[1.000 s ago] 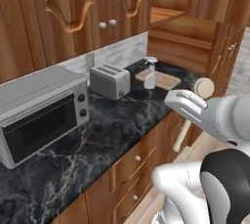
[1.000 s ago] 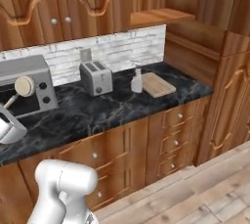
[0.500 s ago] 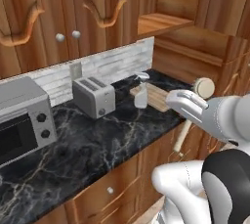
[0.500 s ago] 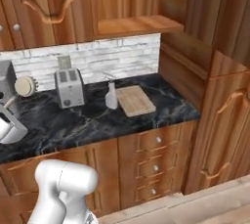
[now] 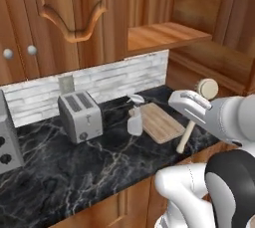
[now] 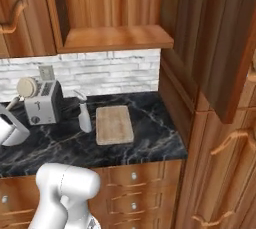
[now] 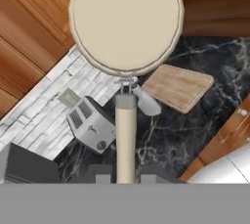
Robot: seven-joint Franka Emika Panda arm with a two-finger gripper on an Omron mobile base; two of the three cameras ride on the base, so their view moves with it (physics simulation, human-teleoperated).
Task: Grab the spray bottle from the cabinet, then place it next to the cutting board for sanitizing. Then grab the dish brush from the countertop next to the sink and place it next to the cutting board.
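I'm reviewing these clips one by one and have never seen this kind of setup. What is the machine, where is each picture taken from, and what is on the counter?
It is a rendered kitchen with a white robot arm on a driving base. Two pictures come from cameras on the base, behind the arm to its left and right; the third looks along the gripper. The gripper is shut on the dish brush, gripping its wooden handle with the round head up. On the black countertop lie a cutting board with the spray bottle standing beside it, and a toaster. Above is an open cabinet shelf.
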